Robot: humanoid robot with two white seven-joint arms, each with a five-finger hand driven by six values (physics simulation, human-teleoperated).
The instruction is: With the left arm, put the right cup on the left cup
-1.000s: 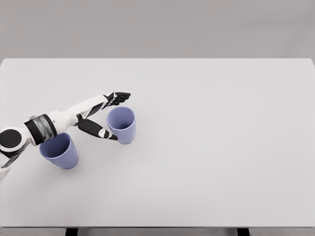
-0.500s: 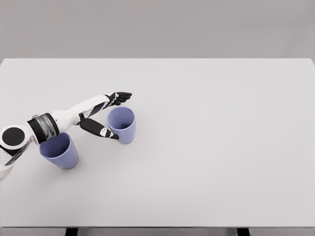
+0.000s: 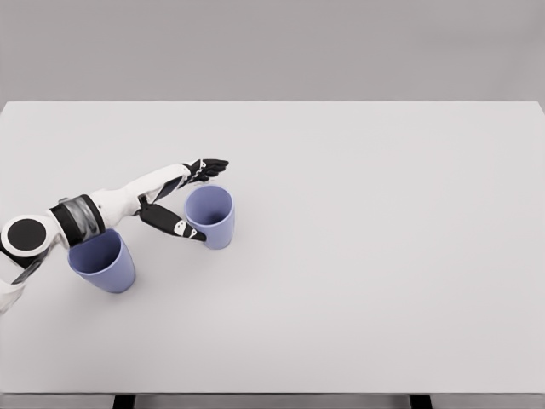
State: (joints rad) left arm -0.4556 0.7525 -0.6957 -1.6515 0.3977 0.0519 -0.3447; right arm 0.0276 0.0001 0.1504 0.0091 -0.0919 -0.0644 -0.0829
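Note:
Two lavender-blue cups stand upright on the white table point(image 3: 358, 256). The right cup point(image 3: 213, 217) sits left of the table's middle, and the left cup point(image 3: 104, 261) stands nearer the front left, partly behind my left forearm. My left hand point(image 3: 201, 200) is open at the right cup's left side: the dark fingers point(image 3: 209, 166) reach past its far rim and the thumb point(image 3: 174, 227) lies along its near left wall, touching or nearly touching it. The cup rests on the table. My right arm is out of view.
The table's far edge runs across the top of the head view and its front edge along the bottom. Nothing else stands on the table.
My left arm has shifted slightly up and to the right, bringing the hand a little closer around the right cup. Both cups stay where they were.

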